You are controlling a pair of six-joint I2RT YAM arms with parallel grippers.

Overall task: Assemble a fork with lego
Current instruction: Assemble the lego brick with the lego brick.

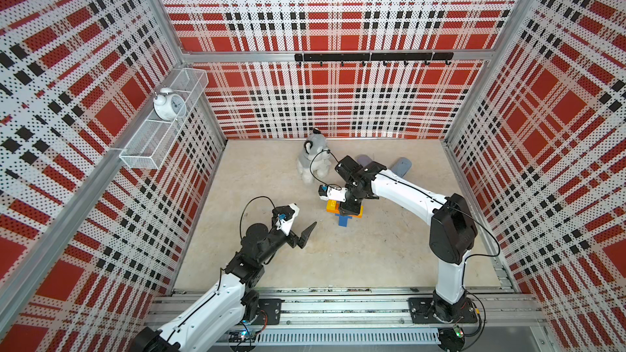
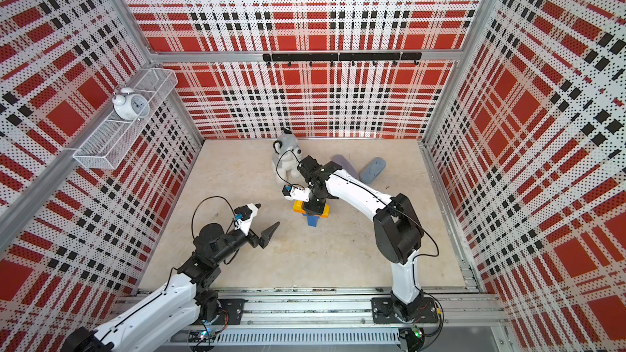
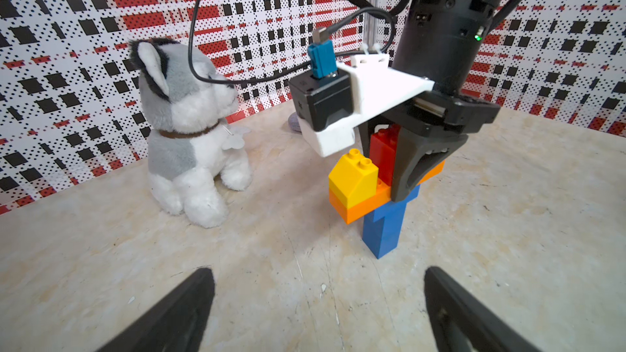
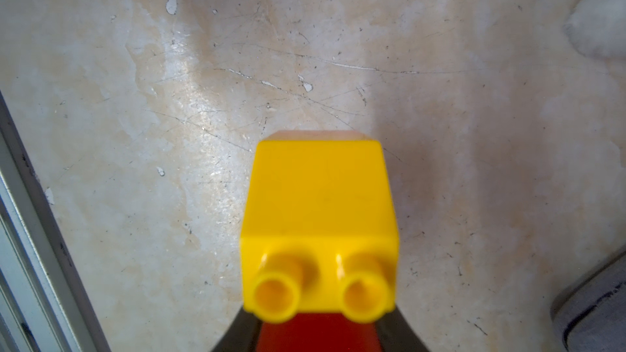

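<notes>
The fork (image 3: 386, 228) stands upright on its blue handle in mid-table, seen in both top views (image 1: 343, 221) (image 2: 313, 221). Its orange crossbar (image 3: 359, 206) carries a yellow lego (image 3: 352, 174) at one end and a red lego (image 3: 382, 154) in the middle. My right gripper (image 1: 349, 209) comes down from above and is shut on the red lego (image 4: 318, 333), with the yellow lego (image 4: 320, 218) just in front of it. The crossbar's far end shows past the fingers (image 3: 410, 171). My left gripper (image 1: 305, 215) (image 3: 316, 275) hangs open and empty, left of the fork.
A grey-and-white plush dog (image 1: 313, 160) sits just behind the fork. Two grey-blue oblong cases (image 1: 401, 165) (image 1: 364, 159) lie at the back, partly under the right arm. A wire basket (image 1: 162, 130) with a clock hangs on the left wall.
</notes>
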